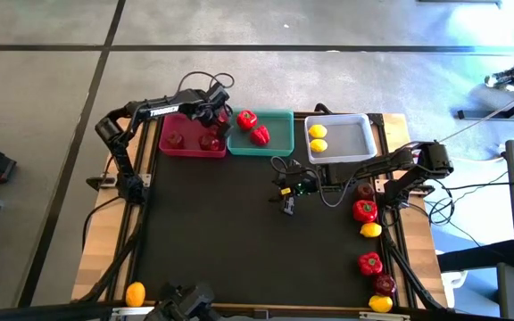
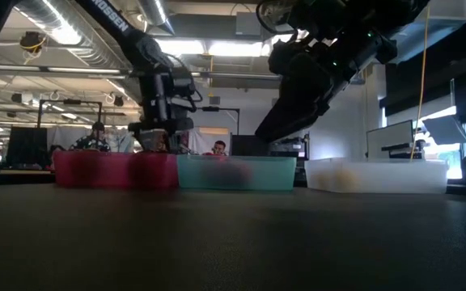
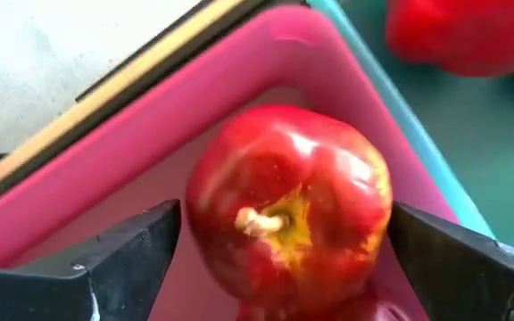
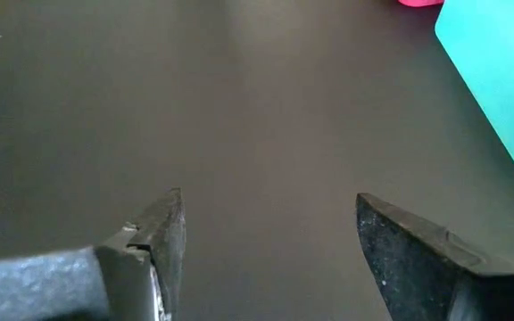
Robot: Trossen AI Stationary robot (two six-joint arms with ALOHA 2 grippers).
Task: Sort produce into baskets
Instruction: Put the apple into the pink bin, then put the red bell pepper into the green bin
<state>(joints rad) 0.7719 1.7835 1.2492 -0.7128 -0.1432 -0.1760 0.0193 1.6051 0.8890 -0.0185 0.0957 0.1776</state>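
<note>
Since the left gripper (image 3: 284,259) sits over the pink basket (image 1: 190,145) corner with its fingers spread either side of an apple (image 3: 288,209), we'd lift straight up, avoiding any nudge. The right gripper (image 4: 270,241) hangs open over the mat.

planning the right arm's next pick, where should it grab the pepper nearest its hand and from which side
Grip the pepper across its lumpy body, coming straight down from above. It sits on the mat's right edge with an apple and a lemon close on either side, so set the open right hand crosswise to that row.
</note>
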